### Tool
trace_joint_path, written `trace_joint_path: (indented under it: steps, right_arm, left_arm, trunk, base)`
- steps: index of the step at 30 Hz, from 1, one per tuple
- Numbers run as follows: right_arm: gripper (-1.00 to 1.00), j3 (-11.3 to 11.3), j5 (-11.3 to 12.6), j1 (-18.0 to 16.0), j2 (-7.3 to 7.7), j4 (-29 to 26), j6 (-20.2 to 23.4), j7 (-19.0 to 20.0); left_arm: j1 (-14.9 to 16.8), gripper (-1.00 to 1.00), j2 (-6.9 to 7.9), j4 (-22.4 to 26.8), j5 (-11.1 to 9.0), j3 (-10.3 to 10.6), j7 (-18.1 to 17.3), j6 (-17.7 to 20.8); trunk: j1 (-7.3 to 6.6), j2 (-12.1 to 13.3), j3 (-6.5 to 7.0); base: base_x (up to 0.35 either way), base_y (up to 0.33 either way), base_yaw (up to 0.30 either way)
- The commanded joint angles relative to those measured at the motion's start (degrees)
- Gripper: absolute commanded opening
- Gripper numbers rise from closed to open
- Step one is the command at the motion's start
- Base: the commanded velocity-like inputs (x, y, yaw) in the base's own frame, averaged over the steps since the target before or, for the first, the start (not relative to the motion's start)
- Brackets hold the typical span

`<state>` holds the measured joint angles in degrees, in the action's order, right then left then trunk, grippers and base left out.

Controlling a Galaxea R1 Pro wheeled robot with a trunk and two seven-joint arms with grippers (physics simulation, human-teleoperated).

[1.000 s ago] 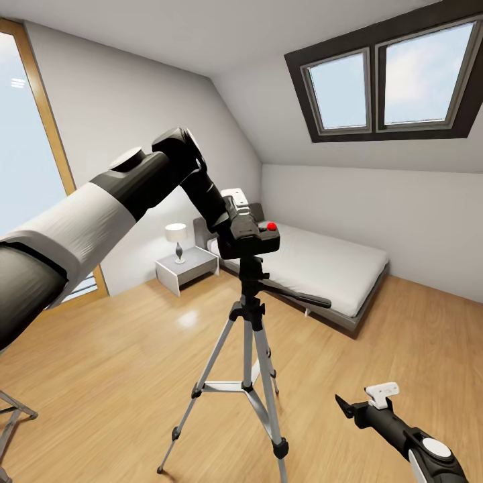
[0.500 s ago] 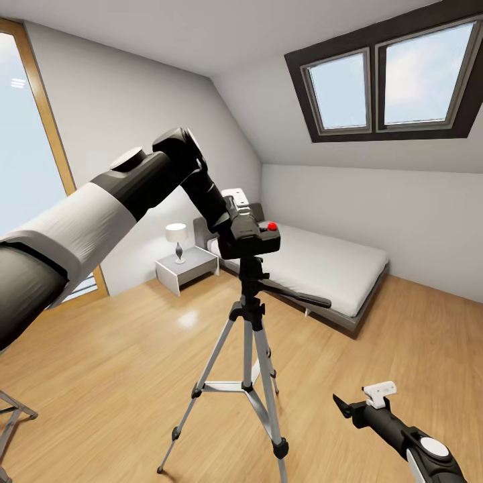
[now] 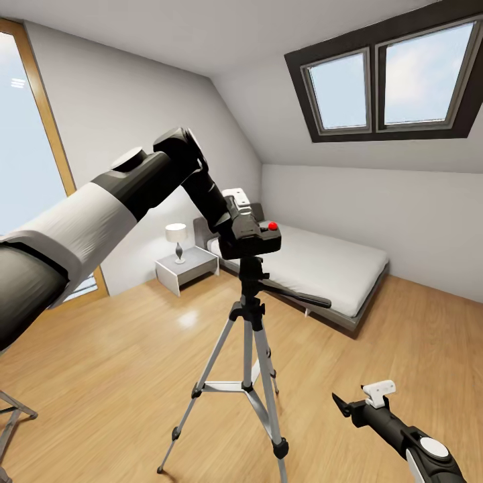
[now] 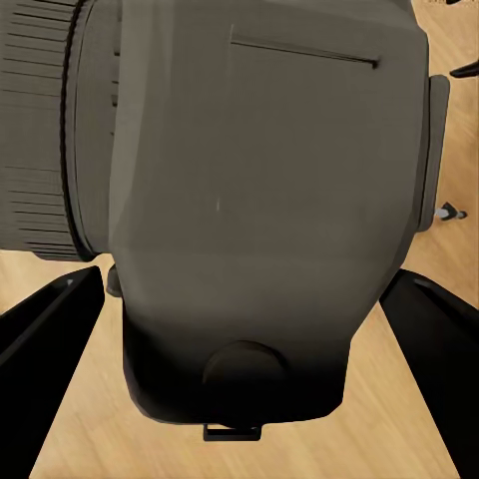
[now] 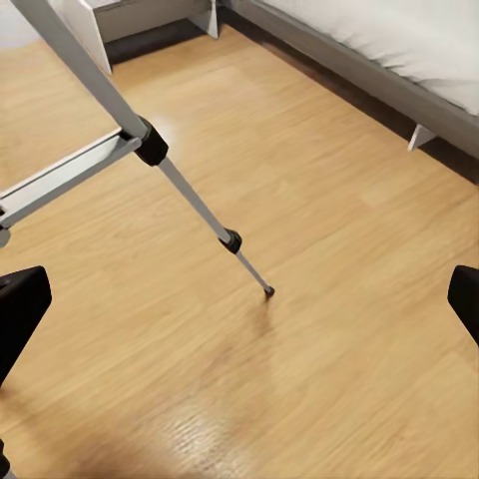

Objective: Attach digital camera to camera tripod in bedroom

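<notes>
Camera sits clamped in the left gripper, directly on top of the tripod head. It looks rigid, boxy and light enough, though its smooth body could slip; holding it by the flat sides suits. Low and well apart, the right gripper hangs with fingers spread, holding nothing.

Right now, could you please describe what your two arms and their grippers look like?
The left arm is a thick tube with white and dark grey segments, then black jointed links toward the left gripper. The right arm is black with a white round cap near its wrist. The right gripper has two black fingers. No cables or markings are visible.
</notes>
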<state>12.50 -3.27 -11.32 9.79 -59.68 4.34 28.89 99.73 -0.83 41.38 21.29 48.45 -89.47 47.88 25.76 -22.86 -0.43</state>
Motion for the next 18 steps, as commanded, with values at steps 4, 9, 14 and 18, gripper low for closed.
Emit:
trace_joint_path:
  steps: [4,9,14,18]
  right_arm:
    - [1.00,0.16,-0.33,-0.02,-0.03,-0.09,0.23,0.36]
    - [1.00,0.16,-0.31,-0.02,-0.03,-0.09,0.17,0.38]
    - [1.00,0.16,-0.30,-0.02,-0.03,-0.09,0.15,0.41]
    - [1.00,0.16,-0.30,-0.02,-0.03,-0.07,0.14,0.46]
  left_arm:
    - [0.03,-1.00,-0.35,0.02,0.58,-0.07,-0.53,1.18]
    - [0.03,-1.00,-0.81,0.02,0.60,-0.11,-0.53,2.05]
    - [0.03,-1.00,-1.16,0.02,0.60,-0.11,-0.53,2.16]
    - [0.09,-1.00,-1.34,0.03,0.60,-0.11,-0.53,2.21]
  trunk:
    - [0.02,-0.06,-0.04]
    - [0.02,-0.06,-0.04]
    - [0.02,-0.06,-0.04]
    - [0.02,-0.06,-0.04]
  base:
    - [0.000,0.000,0.000]
    - [0.000,0.000,0.000]
    - [0.000,0.000,0.000]
    - [0.000,0.000,0.000]
